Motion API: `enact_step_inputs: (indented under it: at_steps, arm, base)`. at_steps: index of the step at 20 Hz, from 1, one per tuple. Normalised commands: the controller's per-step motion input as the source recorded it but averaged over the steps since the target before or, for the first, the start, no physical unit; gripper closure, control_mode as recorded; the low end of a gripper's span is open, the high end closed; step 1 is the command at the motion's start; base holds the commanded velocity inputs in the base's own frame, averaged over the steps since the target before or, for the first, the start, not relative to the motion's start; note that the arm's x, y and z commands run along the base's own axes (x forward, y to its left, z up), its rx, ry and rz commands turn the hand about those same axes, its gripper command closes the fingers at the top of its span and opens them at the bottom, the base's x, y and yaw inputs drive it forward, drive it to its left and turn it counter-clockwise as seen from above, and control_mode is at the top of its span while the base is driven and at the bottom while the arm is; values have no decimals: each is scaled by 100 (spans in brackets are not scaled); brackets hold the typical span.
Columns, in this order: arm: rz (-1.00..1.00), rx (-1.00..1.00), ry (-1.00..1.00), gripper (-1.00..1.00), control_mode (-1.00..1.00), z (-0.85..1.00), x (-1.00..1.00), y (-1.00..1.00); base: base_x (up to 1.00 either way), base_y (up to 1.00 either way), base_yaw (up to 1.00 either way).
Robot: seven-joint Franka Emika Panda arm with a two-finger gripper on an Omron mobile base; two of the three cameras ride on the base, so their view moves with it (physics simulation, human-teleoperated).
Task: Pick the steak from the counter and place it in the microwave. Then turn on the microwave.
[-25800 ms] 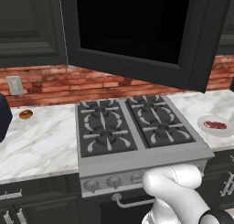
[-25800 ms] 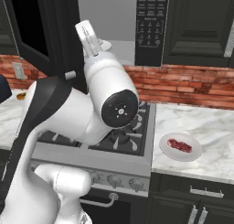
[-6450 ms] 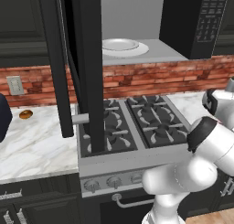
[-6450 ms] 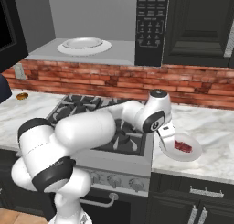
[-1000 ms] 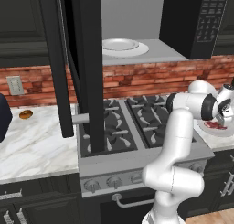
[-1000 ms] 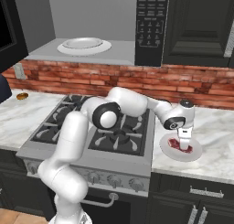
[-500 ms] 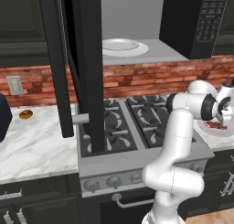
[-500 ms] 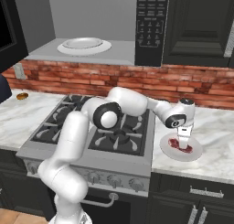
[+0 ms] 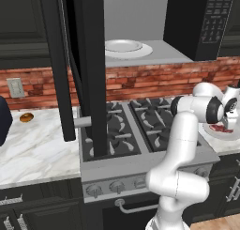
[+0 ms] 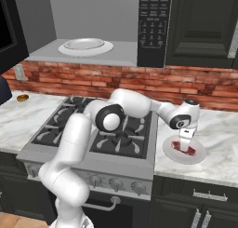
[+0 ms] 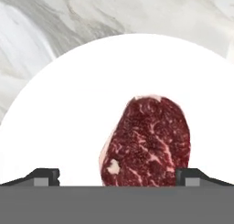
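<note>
You have the microwave (image 10: 116, 27) up above the stove, its black door (image 9: 86, 65) swung wide open toward you, the keypad (image 10: 155, 15) on its right side, and a white round plate (image 10: 85, 46) sitting on the light grey floor inside. Below it the grey stovetop (image 10: 100, 129) with black grates fills the middle, with the brick backsplash (image 10: 195, 90) behind. The white marble counter (image 10: 218, 138) runs to either side of the stove; on the right stretch lies a white dish (image 10: 197, 155), and on that dish rests the steak (image 11: 148, 141), flat, dark red with pale streaks. Your arm reaches out over the stove to the right, and the gripper (image 10: 185, 141) hangs pointing down just above the steak. In the hand view you see the fingertips (image 11: 43, 175) spread wide apart, one on each side of the meat, with nothing between them gripped. Far off on the left stretch of counter sits a small orange-brown roundish item (image 9: 26, 117), near a wall outlet (image 9: 15, 87).
</note>
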Motion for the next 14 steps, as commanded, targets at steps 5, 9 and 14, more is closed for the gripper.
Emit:
enact_step_inputs:
  at_steps: [5,9,14]
  arm:
    - [-9,8,3,-100,-100,0,-7,0]
    - [-9,4,1,-100,-100,-3,-9,3]
    - [-8,0,0,-100,-100,-6,-11,10]
  base:
    - [0,0,0]
    - [0,0,0]
    - [0,0,0]
